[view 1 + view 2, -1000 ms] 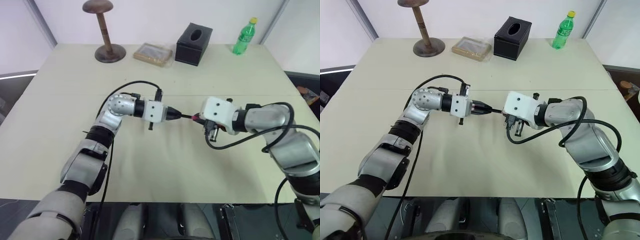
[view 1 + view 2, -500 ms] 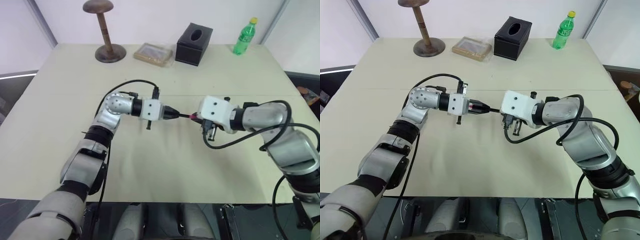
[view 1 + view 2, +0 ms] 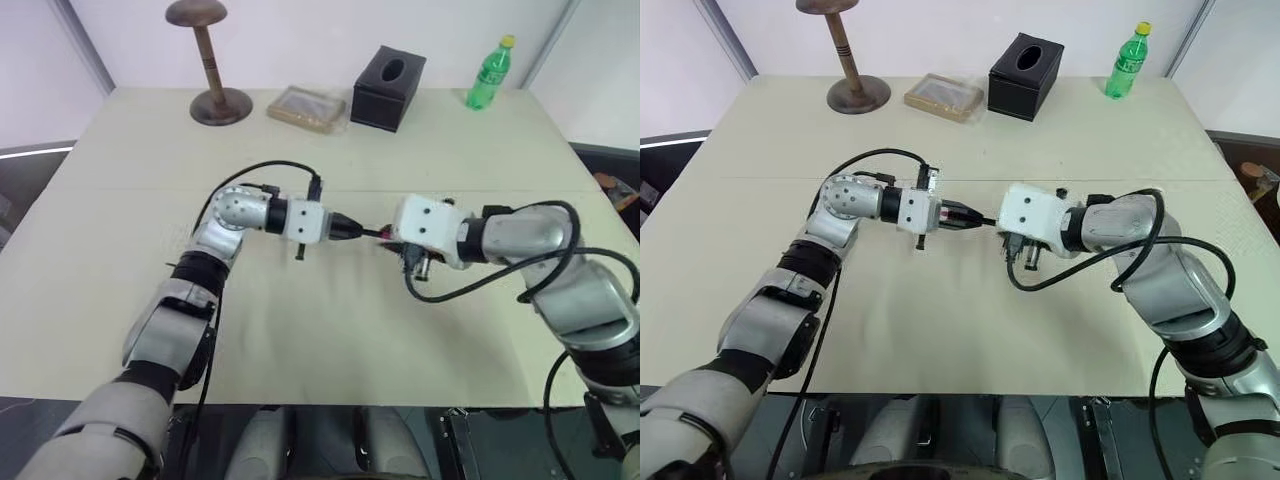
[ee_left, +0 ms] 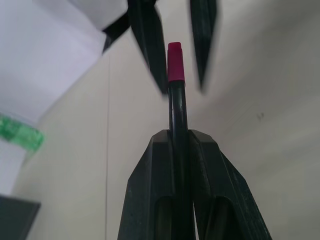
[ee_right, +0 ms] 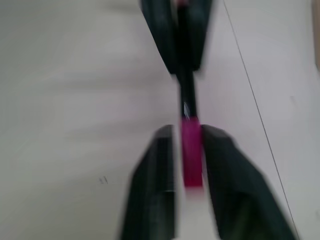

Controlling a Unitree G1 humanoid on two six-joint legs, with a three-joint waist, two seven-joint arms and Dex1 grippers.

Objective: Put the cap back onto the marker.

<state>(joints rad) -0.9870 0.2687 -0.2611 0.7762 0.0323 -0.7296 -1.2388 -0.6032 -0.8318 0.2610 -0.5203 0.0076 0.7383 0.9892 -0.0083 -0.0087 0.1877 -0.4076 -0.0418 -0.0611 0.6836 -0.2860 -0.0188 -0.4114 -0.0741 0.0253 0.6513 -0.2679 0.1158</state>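
Beige table (image 3: pixel 320 330) under white walls; left end effector (image 4: pixel 176 145) clamps the marker (image 4: pixel 177 107), right end effector (image 5: pixel 182 145) parted around its cap (image 5: pixel 191 152).

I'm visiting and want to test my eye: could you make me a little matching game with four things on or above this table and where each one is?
Things:
1. marker
2. cap
3. green bottle
4. wooden stand

Places:
A. far right corner of the table
B. far left part of the table
C. clamped in the left end effector
D. on the marker's end, between the right end effector's spread fingers

Pairs: 1-C, 2-D, 3-A, 4-B
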